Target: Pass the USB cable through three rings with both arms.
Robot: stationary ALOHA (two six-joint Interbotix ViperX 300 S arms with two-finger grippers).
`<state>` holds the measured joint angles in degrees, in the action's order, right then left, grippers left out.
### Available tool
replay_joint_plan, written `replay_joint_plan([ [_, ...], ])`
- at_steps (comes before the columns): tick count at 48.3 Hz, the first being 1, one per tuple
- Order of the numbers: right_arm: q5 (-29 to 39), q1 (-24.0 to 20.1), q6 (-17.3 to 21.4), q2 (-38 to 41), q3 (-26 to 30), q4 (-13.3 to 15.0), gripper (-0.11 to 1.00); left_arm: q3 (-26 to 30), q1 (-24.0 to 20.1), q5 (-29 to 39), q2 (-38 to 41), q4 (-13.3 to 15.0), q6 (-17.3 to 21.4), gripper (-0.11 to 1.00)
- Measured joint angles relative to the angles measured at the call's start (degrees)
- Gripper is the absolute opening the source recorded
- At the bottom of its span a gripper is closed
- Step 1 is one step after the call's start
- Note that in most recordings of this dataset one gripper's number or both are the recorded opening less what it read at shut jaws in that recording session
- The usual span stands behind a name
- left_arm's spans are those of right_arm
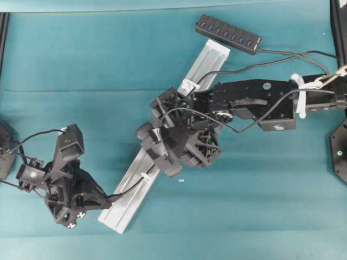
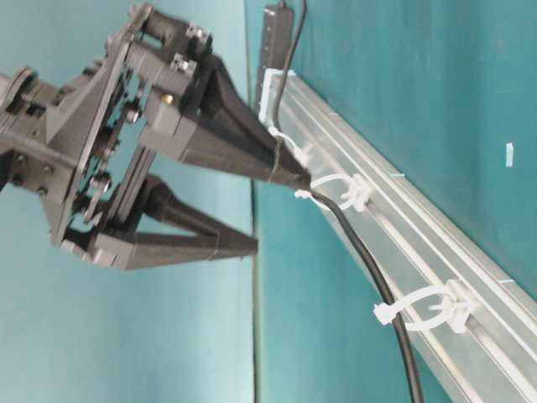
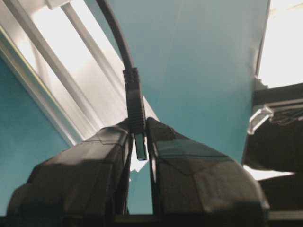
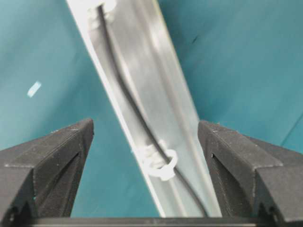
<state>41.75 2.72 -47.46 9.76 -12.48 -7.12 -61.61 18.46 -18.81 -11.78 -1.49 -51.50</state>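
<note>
The three rings point(image 2: 425, 309) are sitting spaced along a silver rail point(image 1: 209, 58) that is lying diagonally on the desk point(image 1: 81, 70), and each ring in the table-level view is holding the USB cable point(image 2: 369, 260) — the black cord is running through the near ring, on through the middle one point(image 2: 340, 191) and up past the far one point(image 2: 273, 92). In the right wrist view the cord is lying along the rail and passing through two whitish rings point(image 4: 161, 163).

The left gripper point(image 3: 140, 146) is sitting off the lower end of the rail, its fingers point(image 3: 94, 165) clenched on the cable's slim plug point(image 3: 137, 111), with the cord arcing up from there toward the rail. The right gripper point(image 4: 144, 142) is hanging over the middle of the rail, its fingers point(image 4: 52, 156) spread wide on either side and grasping nothing.

The cable's other end is leading toward a black hub point(image 1: 229, 33) with blue ports, lying beyond the rail's upper end. The desk is covered in teal cloth — lightly creased — and a small white scrap point(image 1: 181, 180) is lying on it beside the rail.
</note>
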Motion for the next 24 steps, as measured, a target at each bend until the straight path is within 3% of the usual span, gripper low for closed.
replay_joint_plan([
  [24, 0.09, -0.53, 0.97, -0.09, -0.09, 0.0, 0.91, 0.18, -0.26, 2.37, 0.0, 0.0, -0.26, 0.1],
])
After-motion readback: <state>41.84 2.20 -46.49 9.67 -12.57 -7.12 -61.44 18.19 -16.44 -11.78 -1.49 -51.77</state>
